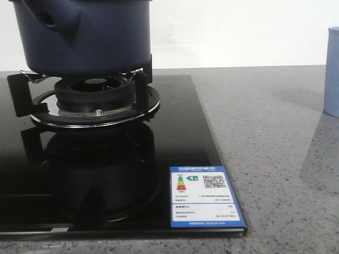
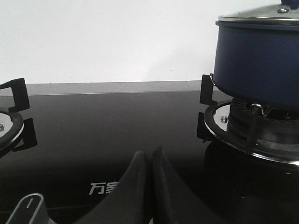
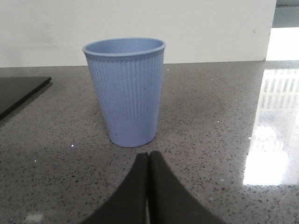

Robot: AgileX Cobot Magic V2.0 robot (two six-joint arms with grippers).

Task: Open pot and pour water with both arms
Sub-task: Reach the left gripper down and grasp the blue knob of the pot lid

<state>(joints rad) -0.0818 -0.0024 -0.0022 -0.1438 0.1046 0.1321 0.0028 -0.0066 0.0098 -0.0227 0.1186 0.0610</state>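
One dark blue pot [image 1: 79,37] sits on the black burner stand [image 1: 92,95] of a shiny black glass stove top [image 1: 180,132]. In the front view the pot is at about 11 o'clock, and its top is cut off by the edge, so the lid does not show there. Its short side handle [image 1: 45,18] with a hole pokes out on the left, partly cut off too.

In the left wrist view the pot's right side is cut off. One shiny lid [image 2: 261,16] sits on the pot, with only part of it in view.

Two burners show in that view: the one under the pot, and a piece of a second burner [image 2: 11,123] at 9 o'clock. Some white writing [image 2: 103,188] on the glass is partly hidden behind the left hand [image 2: 150,156]. One grey knob [image 2: 28,210] peeks in at 7 o'clock.

One pale blue ribbed cup [image 3: 126,91] stands upright on the speckled grey surface [image 3: 210,140], well apart from the pot. In the front view only a strip of it shows at 3 o'clock.

One blue and white sticker [image 1: 204,197] is on the stove's front corner. Its words are too small to read.

The left hand is closed, fingers pressed together, holding nothing. The right hand [image 3: 148,158] is closed too, empty, near the cup.
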